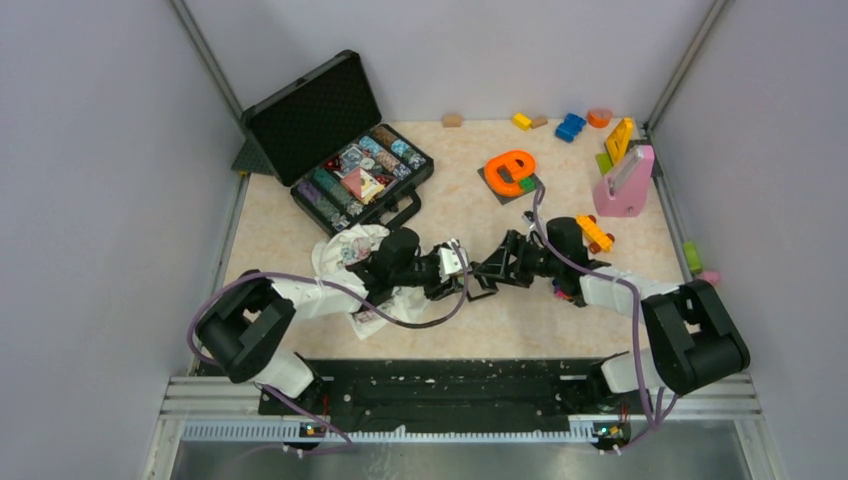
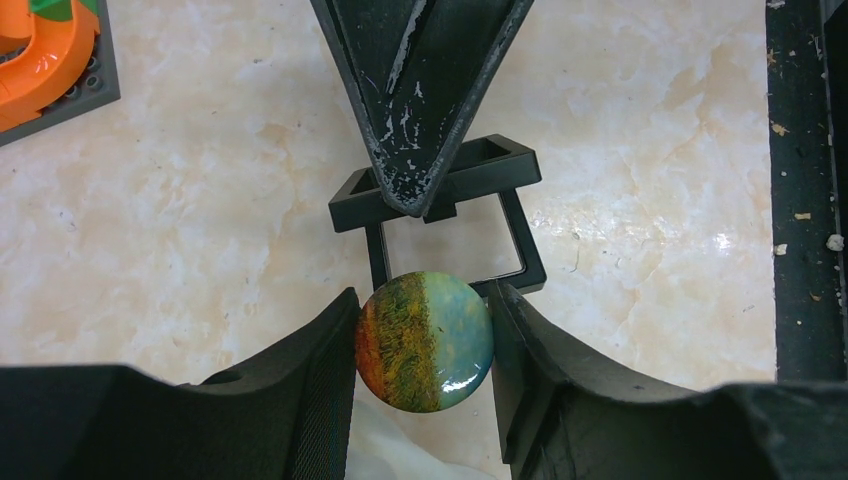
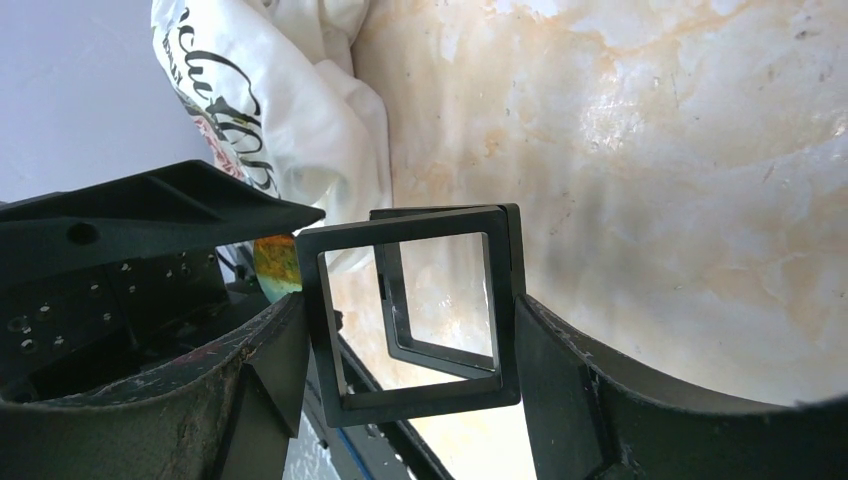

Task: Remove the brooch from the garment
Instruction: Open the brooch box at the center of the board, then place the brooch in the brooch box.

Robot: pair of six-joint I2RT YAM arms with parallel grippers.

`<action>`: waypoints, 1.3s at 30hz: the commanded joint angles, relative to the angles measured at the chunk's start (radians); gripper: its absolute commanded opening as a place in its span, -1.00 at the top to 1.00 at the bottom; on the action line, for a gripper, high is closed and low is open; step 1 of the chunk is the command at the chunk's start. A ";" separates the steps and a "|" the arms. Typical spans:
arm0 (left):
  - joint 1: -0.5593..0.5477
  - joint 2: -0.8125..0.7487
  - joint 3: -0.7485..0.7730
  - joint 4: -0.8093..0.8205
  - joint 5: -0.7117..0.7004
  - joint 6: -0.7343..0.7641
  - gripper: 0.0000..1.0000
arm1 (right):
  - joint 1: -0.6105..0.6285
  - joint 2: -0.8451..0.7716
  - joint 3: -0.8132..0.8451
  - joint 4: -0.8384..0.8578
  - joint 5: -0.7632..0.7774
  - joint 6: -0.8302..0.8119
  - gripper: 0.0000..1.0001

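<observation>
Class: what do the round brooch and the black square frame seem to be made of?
The brooch looks like a printed badge under glossy coating or resin, given its sharp highlights. The frame is likely matt black plastic: dull, sharp-edged, thin.

Glossy, smooth brooch [image 2: 424, 342]; soft cloth garment [image 3: 290, 110]; matt black plastic frame [image 3: 400, 231]; polished marbled table [image 2: 650, 150].

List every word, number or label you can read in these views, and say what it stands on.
Garment: dark script lettering, folded and cut off; no whole word reads.
Black case: markings on its contents are too small to read.
Brooch: picture only, no text.
Black frame: blank.
No other text shows.
</observation>
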 commanded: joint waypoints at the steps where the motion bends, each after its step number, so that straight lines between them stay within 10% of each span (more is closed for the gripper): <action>1: 0.004 -0.012 0.003 0.047 0.022 -0.020 0.54 | -0.004 -0.001 -0.003 0.043 0.016 -0.011 -0.05; 39: 0.004 0.220 0.062 0.233 0.090 -0.121 0.51 | 0.057 0.055 -0.055 0.296 -0.027 0.168 -0.03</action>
